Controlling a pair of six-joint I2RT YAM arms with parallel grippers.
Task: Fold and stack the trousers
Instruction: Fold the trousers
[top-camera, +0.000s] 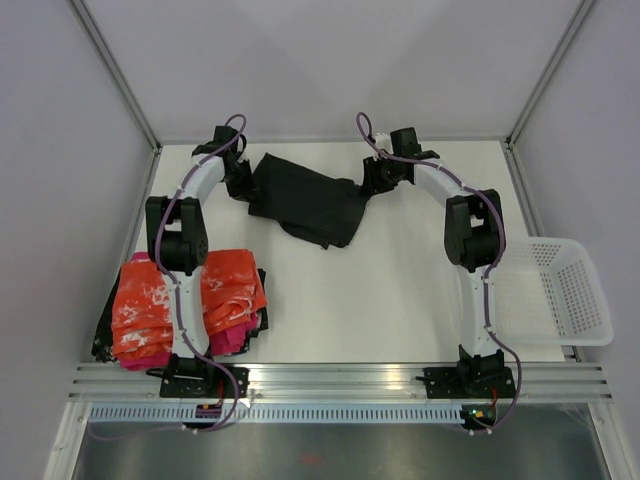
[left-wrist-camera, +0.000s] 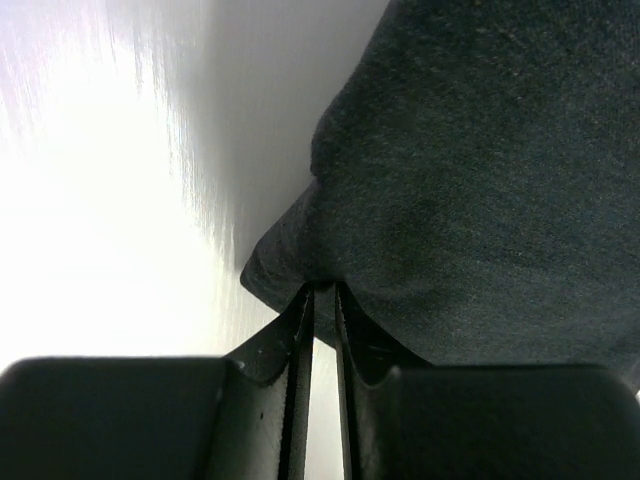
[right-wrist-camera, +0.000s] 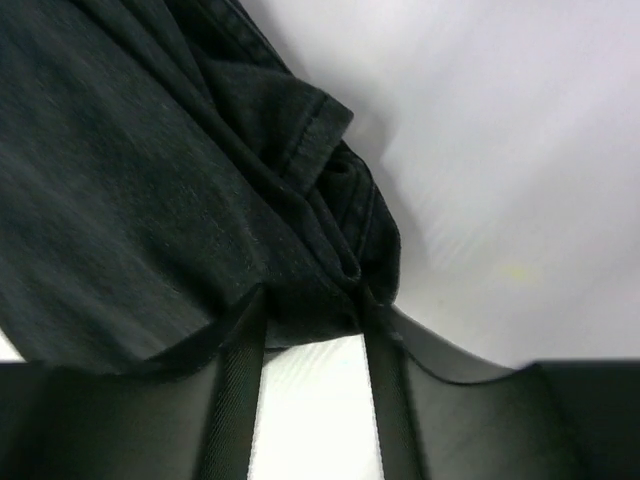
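The black soft-fabric trousers (top-camera: 305, 205) lie in a crumpled, partly folded heap on the white table top (top-camera: 400, 300), directly between the two grippers. The left gripper (left-wrist-camera: 322, 298) has its fingers pressed almost together, with only a thin slit between them. The rounded edge of the cloth sits right at its tips, so it looks like a pinch on a very thin bite of fabric. The right gripper (right-wrist-camera: 310, 315) has its fingers further apart, and a thick bundle of hem and seam lies between them as they close.

The main risk, in my judgement, is on the left side. So little cloth is between those fingers that a pull away from the right gripper can draw the edge out, and then that end drops and the fold opens. On the right side the bundle holds several layers, so one layer can slip free and the trousers hang unevenly. If the two grippers lift or pull at different speeds, the soft cloth can twist and the legs will not lie one on the other. Behind the left gripper, toward its base, lies the orange-and-white mottled garment (top-camera: 150, 305); a loose leg dragged that way can catch on it
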